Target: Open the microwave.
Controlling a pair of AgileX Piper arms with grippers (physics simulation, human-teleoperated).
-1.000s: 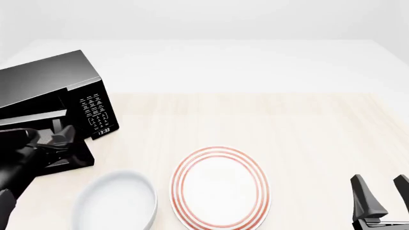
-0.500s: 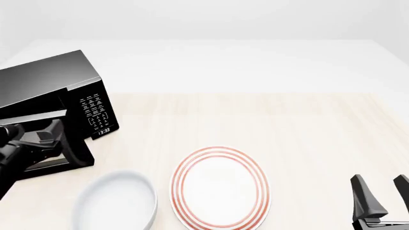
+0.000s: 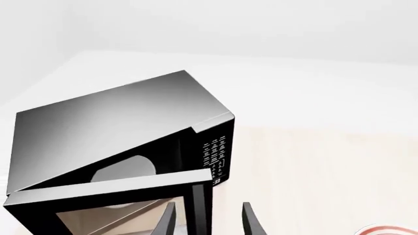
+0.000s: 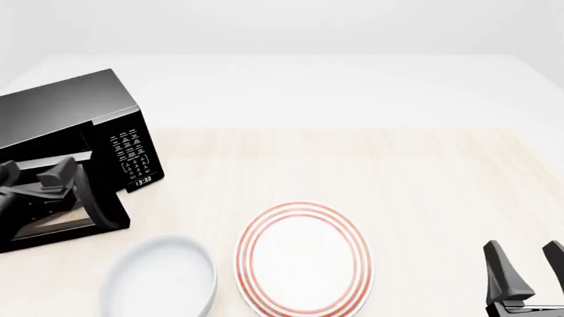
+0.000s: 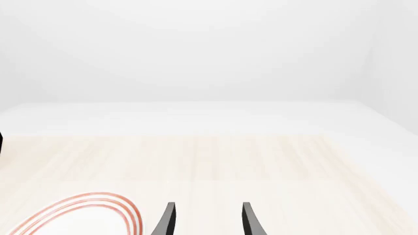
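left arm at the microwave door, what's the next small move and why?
Probably keep swinging the door further outward with the left gripper. The wrist view shows the door ajar on the microwave, with the turntable visible through the gap, and the door's free edge sits between the gripper's fingers. The opening looks partial, so more outward travel seems needed. The right gripper is idle, far off.

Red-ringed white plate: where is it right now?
Front view: the red-ringed white plate lies on the wooden table near the front edge, centre-left, just right of the plain white bowl and forward-right of the glossy black microwave.
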